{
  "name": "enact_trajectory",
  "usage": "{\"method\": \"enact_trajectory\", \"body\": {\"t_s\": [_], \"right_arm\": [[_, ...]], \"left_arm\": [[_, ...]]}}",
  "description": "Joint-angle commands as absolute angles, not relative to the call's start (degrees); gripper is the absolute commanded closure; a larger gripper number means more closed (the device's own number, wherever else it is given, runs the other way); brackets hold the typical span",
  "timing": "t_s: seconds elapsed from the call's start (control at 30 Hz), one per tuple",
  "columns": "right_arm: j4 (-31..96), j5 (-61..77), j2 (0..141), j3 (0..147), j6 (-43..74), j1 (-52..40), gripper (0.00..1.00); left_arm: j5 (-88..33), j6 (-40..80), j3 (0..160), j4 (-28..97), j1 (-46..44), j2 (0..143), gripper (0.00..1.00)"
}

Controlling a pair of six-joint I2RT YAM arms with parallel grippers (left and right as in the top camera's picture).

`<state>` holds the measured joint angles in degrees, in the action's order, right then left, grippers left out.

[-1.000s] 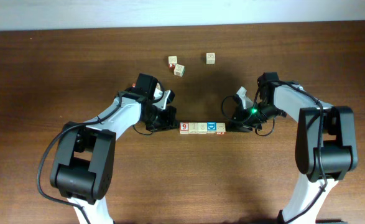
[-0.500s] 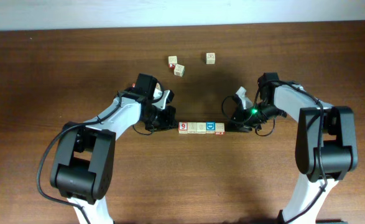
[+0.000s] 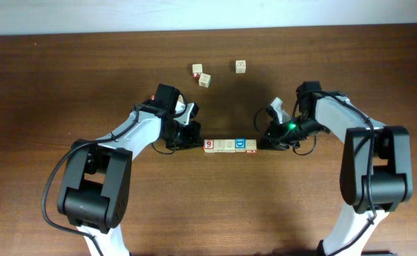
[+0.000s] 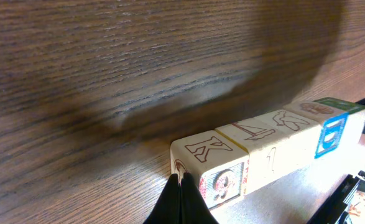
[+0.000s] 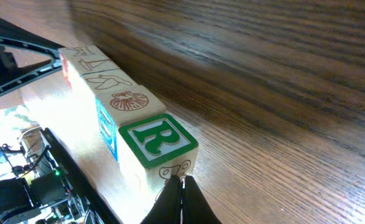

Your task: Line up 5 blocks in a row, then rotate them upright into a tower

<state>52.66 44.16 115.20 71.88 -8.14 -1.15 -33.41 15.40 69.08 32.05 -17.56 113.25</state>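
Held just above the table (image 3: 66, 85) in one tight row, the five blocks (image 3: 230, 146) have a gripper at each end: the left gripper (image 3: 197, 141), jaws pressed together, by the row's "9" end, and the right gripper (image 3: 263, 144), also pressed shut, by its "R" end.

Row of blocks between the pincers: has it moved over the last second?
Yes, very slightly: the row of blocks has crept left, toward the left pincer, judged against the loose cube that stays put above it.
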Motion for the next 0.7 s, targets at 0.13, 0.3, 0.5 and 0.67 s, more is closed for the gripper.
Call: {"method": "enact_trajectory", "body": {"t_s": [0.13,0.3,0.5,0.67], "right_arm": [[53.2,48.1,109.5,71.7,-8.2,-1.6,0.96],[53.3,48.1,109.1,71.7,-7.0,-2.7,0.96],[55.8,44.6,109.0,77.4,-6.6,-3.6,0.96],[60.5,22.6,109.0,83.0,6.6,-3.4,0.96]], "left_arm": [[-35.6,14.9,68.3,31.7,-18.2,113.2,1.00],[-35.6,14.9,68.3,31.7,-18.2,113.2,1.00],[-35.6,14.9,68.3,31.7,-18.2,113.2,1.00],[-35.6,14.9,68.3,31.7,-18.2,113.2,1.00]]}}
